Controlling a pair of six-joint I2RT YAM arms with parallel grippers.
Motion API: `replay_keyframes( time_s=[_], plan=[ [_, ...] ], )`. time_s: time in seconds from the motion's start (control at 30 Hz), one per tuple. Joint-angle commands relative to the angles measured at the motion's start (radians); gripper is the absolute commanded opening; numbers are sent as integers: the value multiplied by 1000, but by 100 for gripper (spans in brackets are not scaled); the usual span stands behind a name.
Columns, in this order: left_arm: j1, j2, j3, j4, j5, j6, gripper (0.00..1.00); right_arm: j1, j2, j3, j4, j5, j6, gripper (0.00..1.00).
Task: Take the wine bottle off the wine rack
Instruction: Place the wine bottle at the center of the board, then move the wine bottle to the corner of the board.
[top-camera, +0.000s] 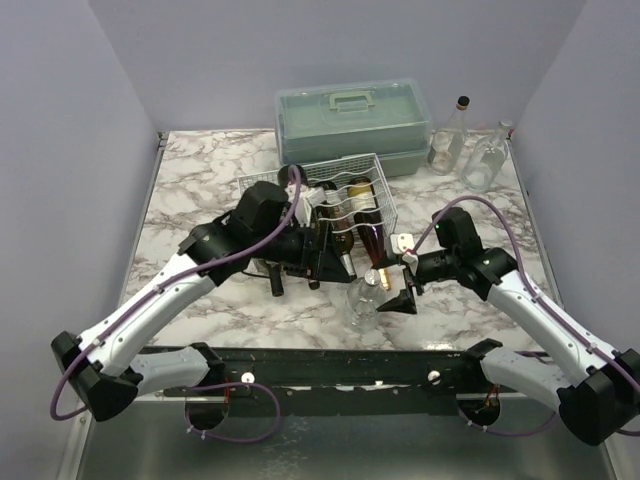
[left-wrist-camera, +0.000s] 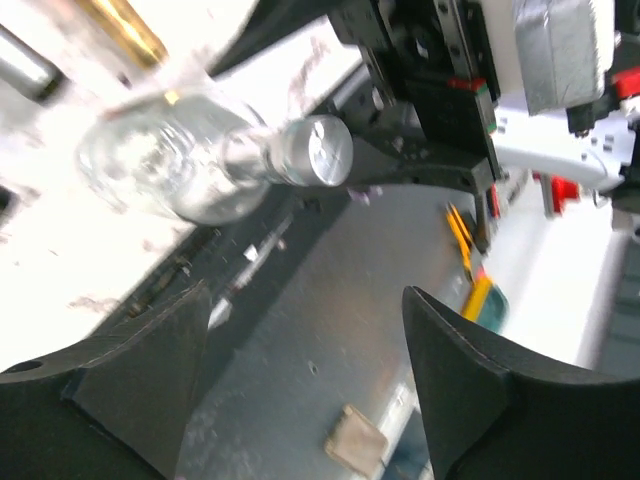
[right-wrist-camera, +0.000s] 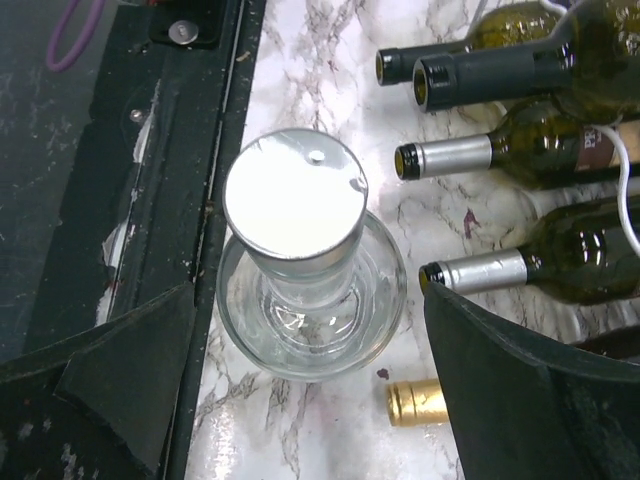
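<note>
**Two arms at the rack (top-camera: 262, 183) on the marble counter (top-camera: 200, 190).**
Dark wine bottles (top-camera: 362, 212) lie in the rack, necks toward the arms. A clear bottle (top-camera: 362, 300) stands upright on the counter just in front of the rack, by the near edge. At the rack's front the left jaws stand wide and empty. The right jaws, also wide and empty, hang just beside the clear bottle's silver cap (right-wrist-camera: 295, 205).

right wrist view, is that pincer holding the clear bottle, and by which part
Nothing is held. The right pincer is open, its fingers apart from the clear bottle, cap and glass alike. The left pincer is open and empty too.
</note>
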Motion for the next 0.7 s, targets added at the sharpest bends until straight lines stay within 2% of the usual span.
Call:
replay_keyframes(
  time_s=[0.0,0.13,0.3,0.53,0.67],
  plan=[
    [45,-126,-46,118,-172,83,83,-3,38,72,-94,-93,-92,100],
    [57,-232,-94,191,-263,132,99,-2,80,110,-77,-128,-80,99],
    [72,-354,-203,276,-310,239,99,-1,112,149,-83,-146,-84,97],
    [79,-455,-273,280,-453,446,99,17,139,153,-96,-158,-120,92],
    [80,-494,-324,286,-500,512,99,29,158,171,-119,-150,-151,87]
  ],
)
